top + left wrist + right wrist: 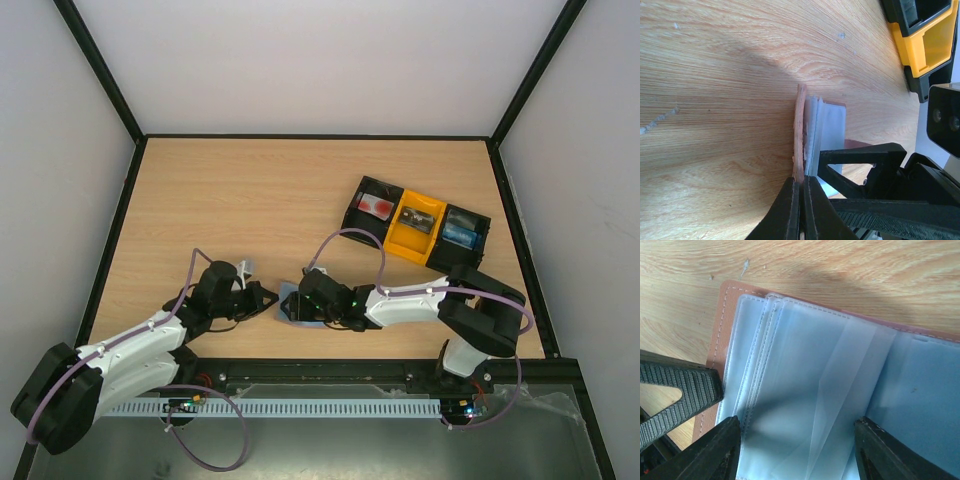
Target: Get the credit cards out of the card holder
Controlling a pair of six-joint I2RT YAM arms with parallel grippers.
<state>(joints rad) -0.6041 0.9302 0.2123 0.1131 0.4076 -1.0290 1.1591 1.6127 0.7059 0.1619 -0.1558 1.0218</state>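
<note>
The small flat blue-grey bifold card holder [292, 303] with brown edging lies opened on the light wooden table [250, 200], close to the middle of its near edge. The left gripper [801, 187] has its fingers pressed together on the holder's brown edge, pinning that side. The right gripper [312, 300] hangs just above the open inside; its fingers [715, 452] stand apart, straddling the clear plastic sleeves [805, 390] without pinching any. Every sleeve that shows looks empty, though the ones folded underneath cannot be checked. Toward the right edge of the table sits the black-and-yellow three-compartment tray [408, 250], with flat card-like pieces [377, 205] in its compartments. The removal therefore seems largely done; what is left, at most, is leafing through the remaining sleeves for a last card and then letting go of the holder
</note>
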